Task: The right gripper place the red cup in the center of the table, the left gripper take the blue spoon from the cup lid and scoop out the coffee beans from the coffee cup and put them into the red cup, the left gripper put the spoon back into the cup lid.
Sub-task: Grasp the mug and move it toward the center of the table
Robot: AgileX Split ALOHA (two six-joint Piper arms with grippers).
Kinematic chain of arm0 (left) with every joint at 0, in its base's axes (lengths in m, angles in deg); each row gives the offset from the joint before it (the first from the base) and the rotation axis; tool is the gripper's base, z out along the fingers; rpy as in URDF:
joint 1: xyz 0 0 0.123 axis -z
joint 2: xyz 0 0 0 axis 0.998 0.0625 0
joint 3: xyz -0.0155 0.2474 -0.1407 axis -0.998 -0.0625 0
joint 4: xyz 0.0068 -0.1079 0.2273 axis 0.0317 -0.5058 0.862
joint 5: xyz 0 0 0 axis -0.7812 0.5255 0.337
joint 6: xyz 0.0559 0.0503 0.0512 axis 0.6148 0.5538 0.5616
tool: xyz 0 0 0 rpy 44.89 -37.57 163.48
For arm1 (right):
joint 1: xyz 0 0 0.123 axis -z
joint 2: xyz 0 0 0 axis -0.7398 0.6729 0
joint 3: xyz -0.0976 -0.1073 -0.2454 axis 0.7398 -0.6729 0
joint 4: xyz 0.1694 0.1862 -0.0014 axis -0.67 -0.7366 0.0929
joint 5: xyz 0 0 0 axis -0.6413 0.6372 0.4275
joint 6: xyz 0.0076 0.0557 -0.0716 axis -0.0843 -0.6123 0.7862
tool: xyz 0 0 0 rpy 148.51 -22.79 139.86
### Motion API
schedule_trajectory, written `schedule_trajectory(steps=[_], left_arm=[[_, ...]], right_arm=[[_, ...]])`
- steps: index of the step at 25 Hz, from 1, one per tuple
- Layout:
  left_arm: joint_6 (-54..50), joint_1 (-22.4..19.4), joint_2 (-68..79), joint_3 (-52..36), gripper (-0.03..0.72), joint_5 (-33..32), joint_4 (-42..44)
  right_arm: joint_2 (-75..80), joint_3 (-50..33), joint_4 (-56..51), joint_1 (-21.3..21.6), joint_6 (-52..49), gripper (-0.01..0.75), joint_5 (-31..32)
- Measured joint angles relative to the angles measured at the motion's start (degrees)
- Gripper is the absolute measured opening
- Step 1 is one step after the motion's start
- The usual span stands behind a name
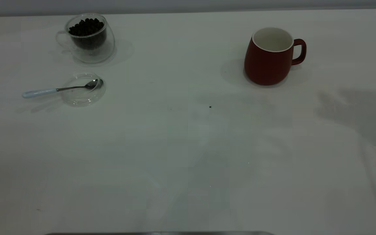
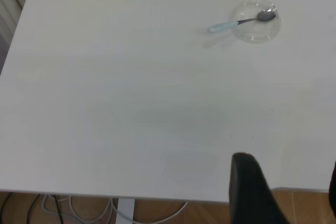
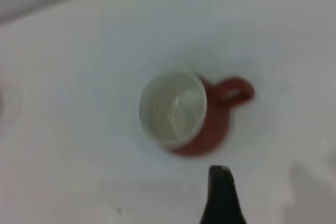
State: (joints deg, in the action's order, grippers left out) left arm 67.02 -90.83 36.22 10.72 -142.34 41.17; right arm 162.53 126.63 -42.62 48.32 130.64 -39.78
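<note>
Table (image 1: 181,156): we find all task items standing untouched.

Red cup (image 1: 269,58): upright, empty, white inside, on the right half and toward the far edge, well apart from ctr. Handle points away from ctr, to the right in the ext. view.

Coffee cup (image 1: 88,37): far left, upright, holding the beans (image 1: 86,27) in a heap. Lid (image 1: 83,89) lies just in front of it, apart from it. Spoon (image 1: 60,88): bowl rests in the lid, blue handle sticks out over the rim to the left.

Right gripper (image 3: 223,195): not in the ext. view. Its wrist cam looks down into the red cup from above, w/ one dark fingertip showing near the cup but not touching. Only one finger is seen, but the pincer is open; it has hold of nothing visible.

Left gripper (image 2: 286,192): back by the near table edge, well apart from spoon and lid. One finger shows plus a sliver of the other at frame edge; they stand apart, nothing between. We judge it parked.

Step in hand, our judgement: step 1, right arm approaching the red cup; no grasp yet. Next move calls for descent onto the cup, fingers spread to straddle wall or handle, firm closure, then carry to table ctr, kept upright. Scooping not begun.
</note>
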Motion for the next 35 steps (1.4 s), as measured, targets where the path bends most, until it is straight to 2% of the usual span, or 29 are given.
schedule_trajectory(steps=[8,12,14,21,35], left_arm=[[0.0,0.0,0.0,0.0,0.422,0.0,0.0],[0.0,0.0,0.0,0.0,0.422,0.0,0.0],[0.0,0.0,0.0,0.0,0.422,0.0,0.0],[-0.12,0.0,0.0,0.0,0.422,0.0,0.0],[-0.12,0.0,0.0,0.0,0.422,0.0,0.0]], right_arm=[[21.6,15.61,-17.83,0.0,-1.33,0.584,-0.62],[28.42,19.89,-30.05,0.0,-2.18,0.584,-1.41],[31.27,21.45,-32.41,0.0,-3.29,0.584,-2.17],[37.57,25.99,-33.66,-0.12,-10.93,0.584,-1.4],[41.64,27.52,-32.23,-3.94,-12.12,0.584,1.84]])
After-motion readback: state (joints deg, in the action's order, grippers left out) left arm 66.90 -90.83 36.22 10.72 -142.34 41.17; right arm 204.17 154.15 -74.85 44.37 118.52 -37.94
